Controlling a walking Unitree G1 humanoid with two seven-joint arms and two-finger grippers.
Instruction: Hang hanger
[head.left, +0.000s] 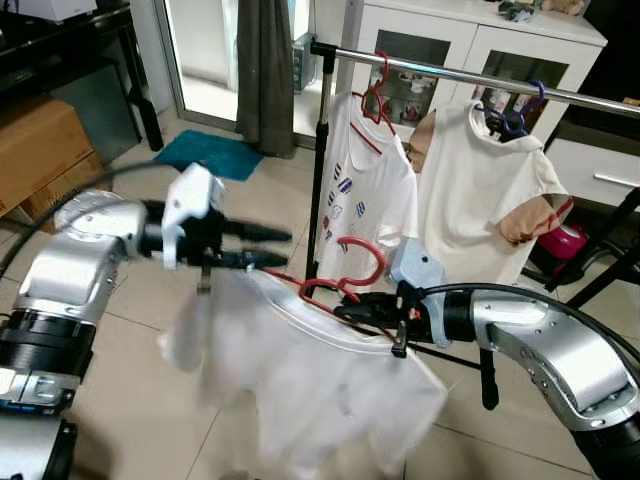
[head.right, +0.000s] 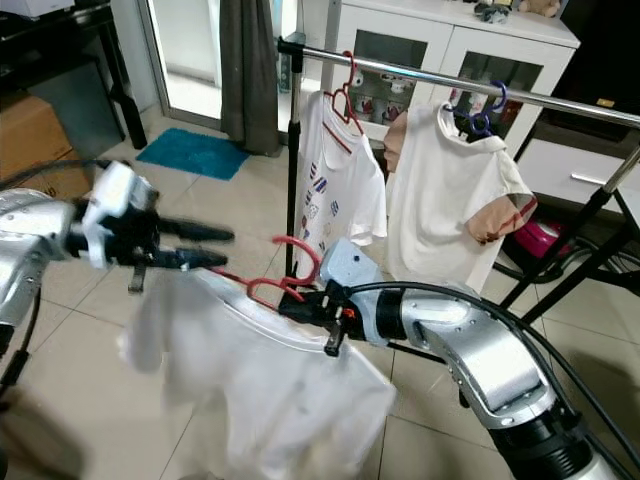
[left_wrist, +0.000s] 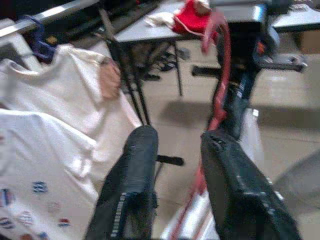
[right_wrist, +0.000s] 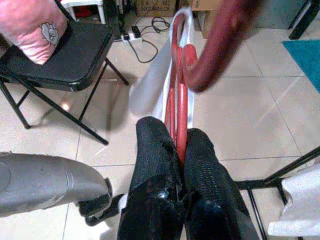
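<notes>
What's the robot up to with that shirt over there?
It is carrying a white shirt on a red hanger toward a clothes rail where two other shirts hang. The right gripper is shut on the hanger just below its hook. The left gripper is open at the hanger's other end, by the shirt's shoulder. The hook is below the rail, not yet on it.

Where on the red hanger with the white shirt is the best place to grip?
At the neck just below the hook, where the right gripper already pinches the red hanger, coming from the right. That leaves the upright hook free.
</notes>
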